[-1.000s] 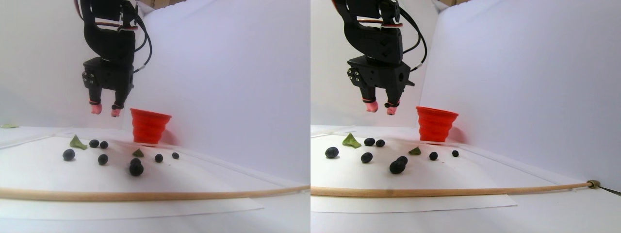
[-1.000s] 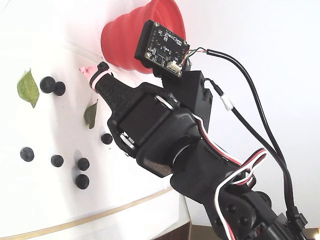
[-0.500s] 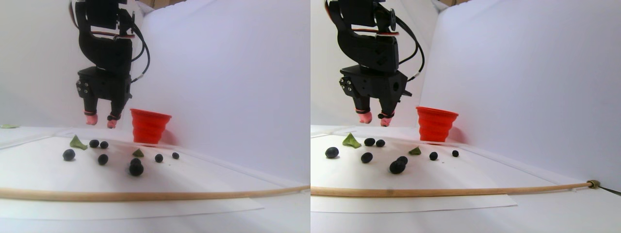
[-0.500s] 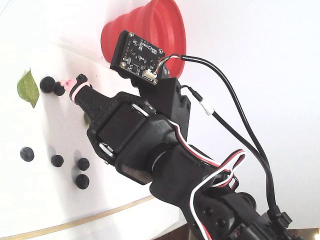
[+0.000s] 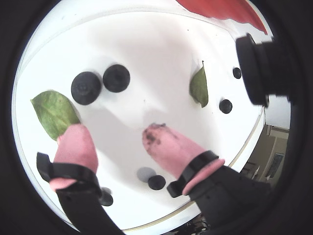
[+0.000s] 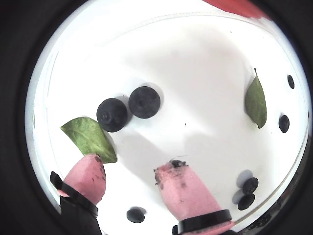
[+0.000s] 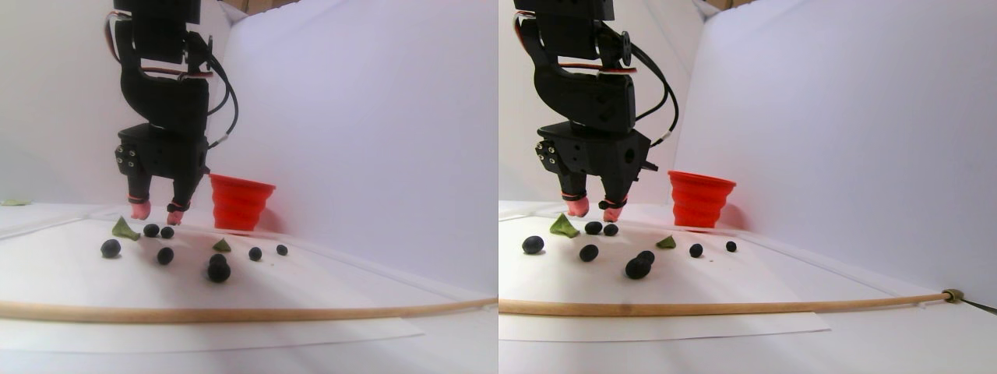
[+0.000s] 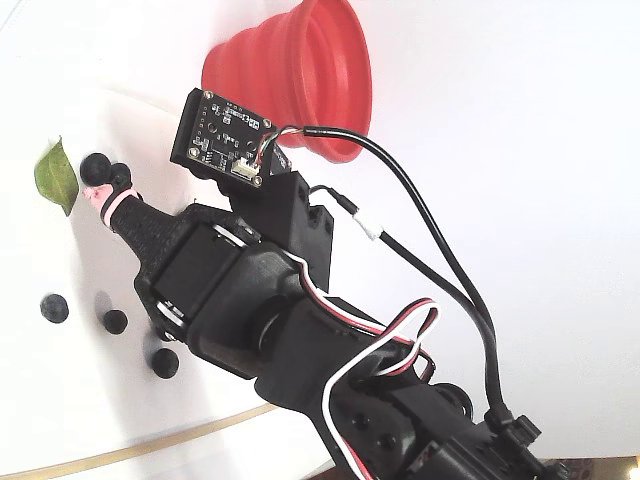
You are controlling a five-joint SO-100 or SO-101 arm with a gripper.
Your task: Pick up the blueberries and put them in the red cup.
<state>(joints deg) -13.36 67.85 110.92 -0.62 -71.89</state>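
The gripper (image 7: 156,213) has dropped lower, pink fingers (image 6: 90,178) spread and empty, just above two touching blueberries (image 6: 128,108) beside a leaf (image 6: 88,138). The cup (image 7: 240,202) stands nearby. A grab looks imminent.

Arm (image 7: 163,86): black plastic housings. Pincer (image 7: 157,210): two black fingers capped in pink, banded black. Exposed circuit board (image 8: 225,135) on wrist. Black, red and white cables (image 8: 400,330).

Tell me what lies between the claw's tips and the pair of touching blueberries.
Little: in a wrist view, mostly bare white table separates the open claw from the blueberry pair. A leaf sits between one tip and the pair.
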